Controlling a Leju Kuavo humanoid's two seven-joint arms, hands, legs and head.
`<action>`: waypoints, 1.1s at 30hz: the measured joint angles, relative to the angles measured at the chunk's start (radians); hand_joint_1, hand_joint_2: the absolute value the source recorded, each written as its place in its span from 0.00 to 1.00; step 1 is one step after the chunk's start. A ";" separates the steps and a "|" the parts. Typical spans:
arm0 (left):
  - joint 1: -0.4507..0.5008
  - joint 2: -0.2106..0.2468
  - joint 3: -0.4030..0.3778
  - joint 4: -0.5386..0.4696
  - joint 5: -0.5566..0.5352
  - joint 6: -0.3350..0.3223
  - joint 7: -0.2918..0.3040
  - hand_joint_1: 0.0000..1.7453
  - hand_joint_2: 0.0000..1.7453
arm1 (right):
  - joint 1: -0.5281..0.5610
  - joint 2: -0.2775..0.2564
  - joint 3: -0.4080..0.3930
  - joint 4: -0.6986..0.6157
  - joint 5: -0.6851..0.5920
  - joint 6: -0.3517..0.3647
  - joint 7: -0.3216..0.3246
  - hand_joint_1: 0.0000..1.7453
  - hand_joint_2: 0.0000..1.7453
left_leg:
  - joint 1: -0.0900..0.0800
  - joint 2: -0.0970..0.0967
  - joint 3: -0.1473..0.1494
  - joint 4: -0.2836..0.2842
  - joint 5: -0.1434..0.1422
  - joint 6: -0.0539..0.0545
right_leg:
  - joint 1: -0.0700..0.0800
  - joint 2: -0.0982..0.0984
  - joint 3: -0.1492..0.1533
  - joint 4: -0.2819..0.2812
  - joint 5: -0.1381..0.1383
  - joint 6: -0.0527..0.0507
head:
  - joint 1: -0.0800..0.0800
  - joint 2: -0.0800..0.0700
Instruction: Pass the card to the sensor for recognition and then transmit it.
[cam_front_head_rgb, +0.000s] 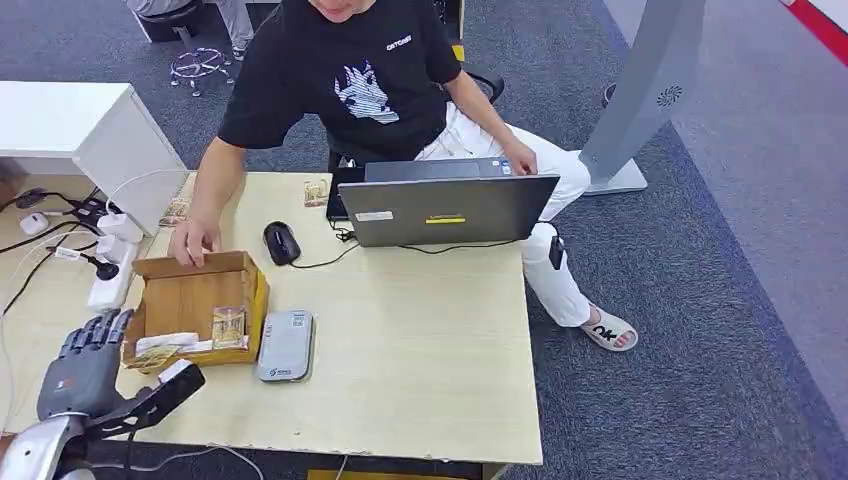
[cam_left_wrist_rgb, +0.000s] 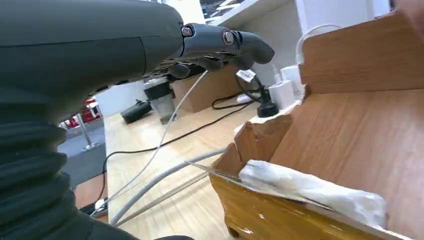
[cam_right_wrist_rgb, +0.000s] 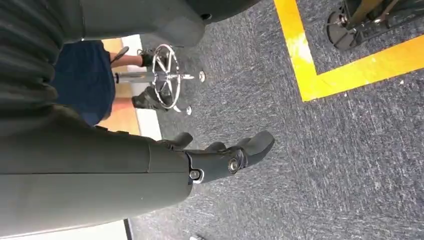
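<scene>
A card (cam_front_head_rgb: 228, 327) lies in the open wooden box (cam_front_head_rgb: 190, 292) near the table's left front, beside a white wrapped packet (cam_front_head_rgb: 165, 343) (cam_left_wrist_rgb: 310, 187). The grey flat sensor (cam_front_head_rgb: 286, 346) lies on the table just right of the box. My left hand (cam_front_head_rgb: 90, 365) (cam_left_wrist_rgb: 220, 47) hovers open at the box's front left corner, fingers spread and thumb reaching toward the box, holding nothing. My right hand (cam_right_wrist_rgb: 225, 155) hangs over the carpet with nothing in it.
A person sits behind the table with one hand (cam_front_head_rgb: 195, 240) on the box's back wall. A laptop (cam_front_head_rgb: 445, 208), a mouse (cam_front_head_rgb: 281, 243) and two loose cards (cam_front_head_rgb: 316, 192) lie at the back. A power strip (cam_front_head_rgb: 112, 280) and cables lie left of the box.
</scene>
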 joint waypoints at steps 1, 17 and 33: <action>-0.001 -0.002 0.007 0.006 -0.005 0.003 0.000 0.00 1.00 | 0.000 0.000 0.000 0.000 0.004 0.000 0.000 0.00 1.00 | 0.000 0.000 0.000 0.000 0.000 0.000 | 0.000 0.000 0.000 0.000 0.000 0.000 | 0.000 0.000; -0.076 -0.044 0.037 0.145 -0.040 0.035 -0.060 0.00 1.00 | -0.001 0.000 -0.004 -0.002 0.034 0.014 0.000 0.00 1.00 | 0.000 0.000 0.000 0.000 0.000 0.000 | 0.000 0.000 0.000 0.000 0.000 0.000 | 0.000 0.000; -0.083 -0.059 0.037 0.178 -0.014 0.041 -0.095 0.10 1.00 | -0.001 0.000 -0.015 -0.002 0.038 0.015 0.000 0.00 1.00 | 0.000 0.000 0.000 0.000 0.000 0.000 | 0.000 0.000 0.000 0.000 0.000 0.000 | 0.000 0.000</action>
